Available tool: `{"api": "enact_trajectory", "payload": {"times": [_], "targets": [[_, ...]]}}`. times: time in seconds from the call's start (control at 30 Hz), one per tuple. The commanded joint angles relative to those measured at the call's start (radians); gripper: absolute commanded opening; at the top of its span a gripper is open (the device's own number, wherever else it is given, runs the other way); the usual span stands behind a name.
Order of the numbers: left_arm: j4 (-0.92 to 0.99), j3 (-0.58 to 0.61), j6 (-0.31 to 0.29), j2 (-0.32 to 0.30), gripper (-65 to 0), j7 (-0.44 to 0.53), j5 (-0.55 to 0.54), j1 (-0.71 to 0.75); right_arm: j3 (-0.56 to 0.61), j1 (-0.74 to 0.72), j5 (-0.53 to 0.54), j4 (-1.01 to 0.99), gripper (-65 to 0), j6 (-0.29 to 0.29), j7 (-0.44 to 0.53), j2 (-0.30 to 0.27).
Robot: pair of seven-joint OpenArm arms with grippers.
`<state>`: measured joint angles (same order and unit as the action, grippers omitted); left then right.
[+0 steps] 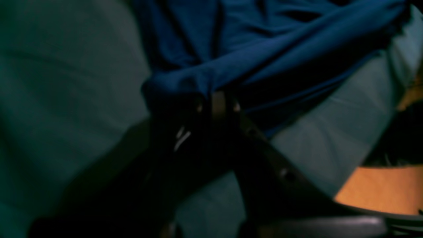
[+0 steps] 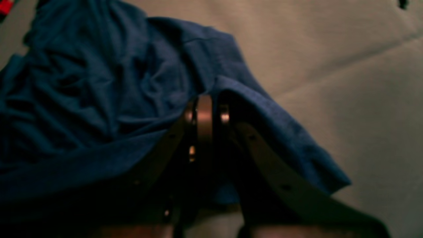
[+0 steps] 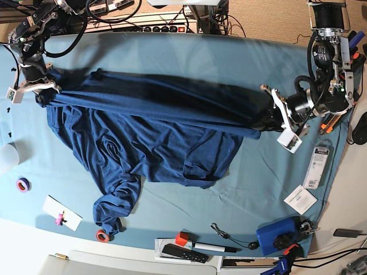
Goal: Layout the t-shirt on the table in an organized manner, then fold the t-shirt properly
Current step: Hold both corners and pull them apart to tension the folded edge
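Observation:
The dark navy t-shirt (image 3: 155, 132) is stretched taut across the teal table (image 3: 172, 54) between both grippers, and its lower part and a sleeve sag toward the front edge. My left gripper (image 3: 261, 123) on the right is shut on one end of the shirt. In the left wrist view its fingertips (image 1: 216, 102) pinch a bunched fold of the t-shirt (image 1: 264, 49) above the table (image 1: 49, 82). My right gripper (image 3: 43, 94) on the left is shut on the other end. In the right wrist view the right gripper (image 2: 206, 105) clamps the t-shirt (image 2: 99, 82), with the table (image 2: 330, 49) behind.
Tape rolls (image 3: 23, 184) (image 3: 102, 235) and a white card (image 3: 62, 212) lie front left. A black remote (image 3: 183, 252), a marker (image 3: 198, 245) and a blue box (image 3: 275, 235) sit along the front edge. White packets (image 3: 317, 166) (image 3: 300, 199) lie right. A power strip (image 3: 160, 26) runs along the back.

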<state>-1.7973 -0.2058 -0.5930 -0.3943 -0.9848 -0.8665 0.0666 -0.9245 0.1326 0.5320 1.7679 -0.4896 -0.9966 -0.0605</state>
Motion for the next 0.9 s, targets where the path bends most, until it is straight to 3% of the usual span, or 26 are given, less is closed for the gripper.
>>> {"api": "enact_trajectory", "payload": {"times": [0.0, 0.17, 0.57, 0.6, 0.7, 0.73, 0.8, 0.83, 0.87], "targets": [[-0.01, -0.006, 0.013, -0.019, -65.0, 0.037, 0.006, -0.014, -0.005, -0.008, -0.009, 0.017, -65.0, 0.014, 0.041, -0.017], [0.018, -0.006, 0.055, -0.019, -65.0, 0.035, 0.064, -0.014, -0.005, -0.008, -0.036, 0.017, -65.0, 0.039, 0.054, -0.017], [0.114, -0.006, 0.043, -0.019, -65.0, -0.108, 0.036, -0.011, -0.005, -0.002, -0.081, 0.017, -65.0, 0.037, 0.006, -0.017], [0.114, -0.006, 0.043, -0.019, -65.0, -0.108, 0.037, -0.01, -0.005, 0.001, -0.082, 0.017, -62.9, 0.037, 0.0, -0.017], [0.114, -0.006, 0.043, -0.019, -65.0, -0.111, 0.037, -0.004, -0.005, 0.021, -0.101, 0.017, -39.2, 0.031, 0.012, -0.018], [0.114, -0.006, 0.043, -0.019, -55.9, -0.113, 0.037, -0.002, -0.005, 0.029, -0.104, 0.017, -34.4, 0.032, 0.024, -0.018], [0.114, -0.006, 0.043, -0.019, -36.1, -0.114, 0.036, -0.003, -0.005, 0.045, -0.107, 0.017, -33.3, 0.034, 0.045, -0.018], [0.114, -0.006, 0.045, -0.019, -30.0, -0.106, 0.037, -0.003, -0.006, 0.051, -0.107, 0.017, -33.3, 0.035, 0.054, -0.02], [0.114, -0.006, 0.051, -0.019, -28.1, -0.094, 0.037, -0.002, -0.006, 0.054, -0.107, 0.017, -33.3, 0.035, 0.063, -0.023]]}}
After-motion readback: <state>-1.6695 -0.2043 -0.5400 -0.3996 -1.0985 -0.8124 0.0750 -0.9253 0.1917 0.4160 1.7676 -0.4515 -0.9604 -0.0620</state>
